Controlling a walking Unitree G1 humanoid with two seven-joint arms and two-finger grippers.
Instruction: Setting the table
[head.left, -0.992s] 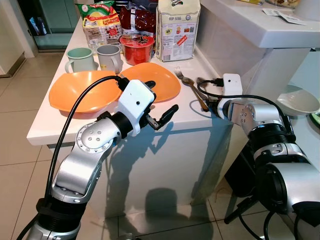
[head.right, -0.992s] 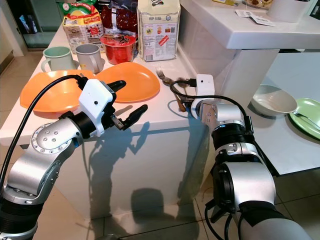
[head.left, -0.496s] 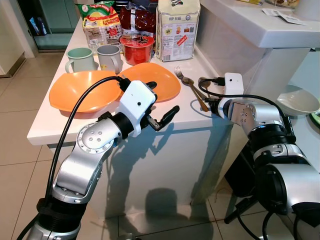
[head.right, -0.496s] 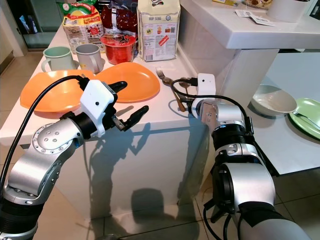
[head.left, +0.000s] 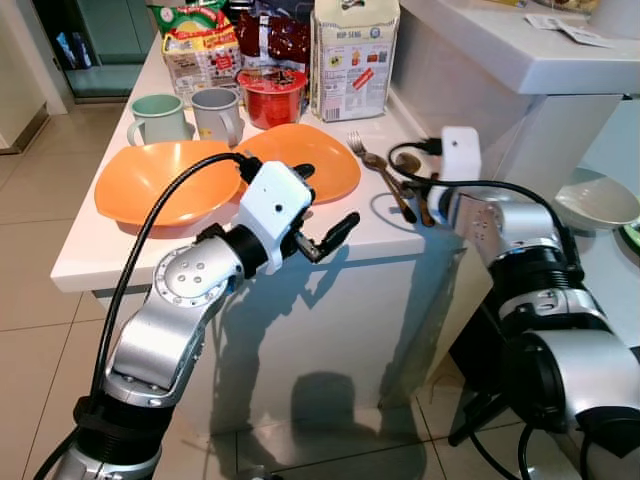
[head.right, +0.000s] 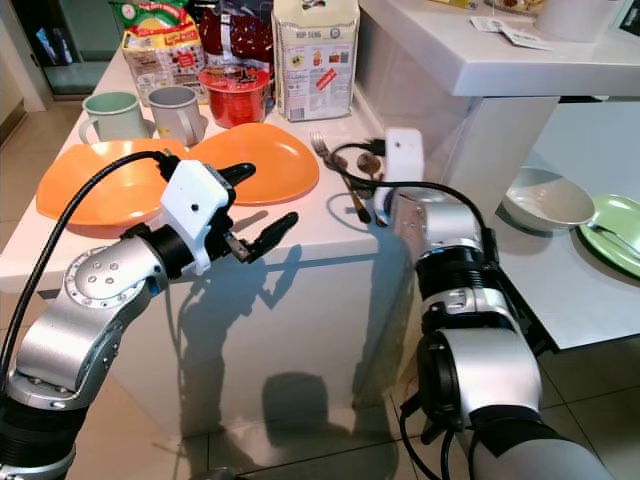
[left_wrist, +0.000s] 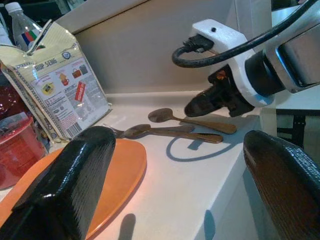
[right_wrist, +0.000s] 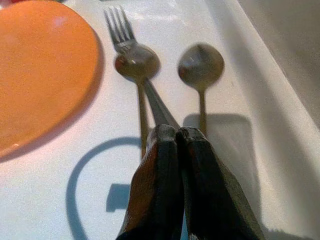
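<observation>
Cutlery lies on the white tabletop (head.left: 90, 255) just right of the near orange plate (head.left: 325, 160): a fork (right_wrist: 120, 27) and two spoons (right_wrist: 200, 67), handles toward the edge. The right pincer (right_wrist: 176, 137) rests low over those handles, its two fingers pressed together with nothing seen between them. The left pincer (head.left: 322, 205) hovers at the front edge by the plate, fingers spread wide apart and holding nothing. A second orange plate (head.left: 150, 180) sits further left.

Two orange plates (head.left: 150, 180) (head.left: 315, 160), white counter (head.left: 200, 245), red tub (head.left: 272, 95).
</observation>
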